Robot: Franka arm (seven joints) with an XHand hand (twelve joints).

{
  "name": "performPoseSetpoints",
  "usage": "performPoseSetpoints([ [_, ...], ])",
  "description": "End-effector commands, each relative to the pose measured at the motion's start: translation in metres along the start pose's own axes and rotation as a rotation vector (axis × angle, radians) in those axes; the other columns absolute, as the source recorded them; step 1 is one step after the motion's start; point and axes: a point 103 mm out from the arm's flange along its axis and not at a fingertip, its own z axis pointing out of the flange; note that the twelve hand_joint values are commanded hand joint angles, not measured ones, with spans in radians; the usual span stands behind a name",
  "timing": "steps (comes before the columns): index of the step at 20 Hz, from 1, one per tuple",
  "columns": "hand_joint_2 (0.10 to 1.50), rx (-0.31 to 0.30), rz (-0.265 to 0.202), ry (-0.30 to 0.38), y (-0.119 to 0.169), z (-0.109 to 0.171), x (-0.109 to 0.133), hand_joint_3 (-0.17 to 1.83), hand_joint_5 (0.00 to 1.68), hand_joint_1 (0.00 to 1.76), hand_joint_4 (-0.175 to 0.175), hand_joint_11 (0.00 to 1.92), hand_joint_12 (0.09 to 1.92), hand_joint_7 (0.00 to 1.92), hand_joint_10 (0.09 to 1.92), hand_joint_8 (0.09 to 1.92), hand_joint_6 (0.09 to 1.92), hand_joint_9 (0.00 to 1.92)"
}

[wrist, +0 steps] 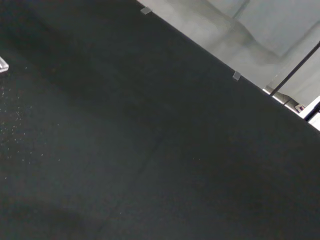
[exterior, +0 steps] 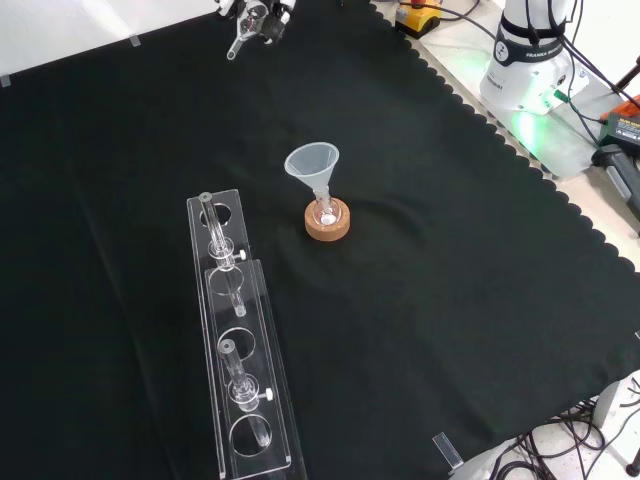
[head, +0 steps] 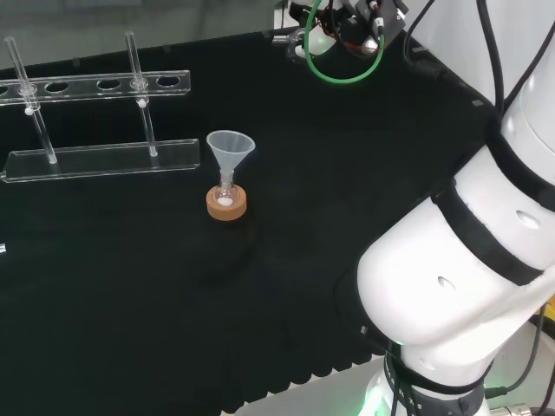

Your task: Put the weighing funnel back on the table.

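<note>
At the top edge of the front view, my hand (exterior: 262, 12) hangs above the far part of the black cloth (exterior: 420, 300). Its fingers are curled round a small clear piece with a short stem, the weighing funnel (exterior: 239, 43), whose stem points down and to the left. The head view puts my hand (head: 340, 33) at the top, behind a green cable loop, high over the cloth's far right part. A clear tip of the weighing funnel (wrist: 2, 64) pokes in at the wrist view's edge, over bare cloth.
The big funnel (head: 230, 149) (exterior: 312, 165) stands stem down in a small flask on a cork ring (head: 227, 206) (exterior: 328, 224) mid-cloth. A clear test-tube rack (head: 95, 158) (exterior: 240, 340) with tubes stands beyond it in the head view. The arm's white links (head: 468, 277) rise at the head view's right.
</note>
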Motion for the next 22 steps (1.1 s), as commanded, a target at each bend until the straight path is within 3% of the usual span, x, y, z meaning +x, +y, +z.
performPoseSetpoints([
  [1, 1.02, 0.017, -0.015, -0.020, 0.005, -0.001, 0.009, 0.51, 1.22, 0.78, 0.175, 1.55, 0.74, 1.47, 0.91, 1.48, 1.84, 1.60],
  [8, 1.02, 0.005, -0.004, 0.020, 0.010, 0.012, 0.015, 0.51, 1.22, 0.78, 0.175, 1.55, 0.73, 1.47, 0.91, 1.47, 1.84, 1.60],
  [11, 1.02, -0.036, -0.026, 0.061, 0.007, 0.026, 0.009, 0.51, 1.22, 0.78, 0.175, 1.55, 0.73, 1.47, 0.91, 1.47, 1.84, 1.60],
  [22, 1.02, -0.031, -0.010, 0.092, 0.010, 0.083, 0.002, 0.51, 1.22, 0.79, 0.175, 1.55, 0.73, 1.47, 0.91, 1.47, 1.84, 1.60],
])
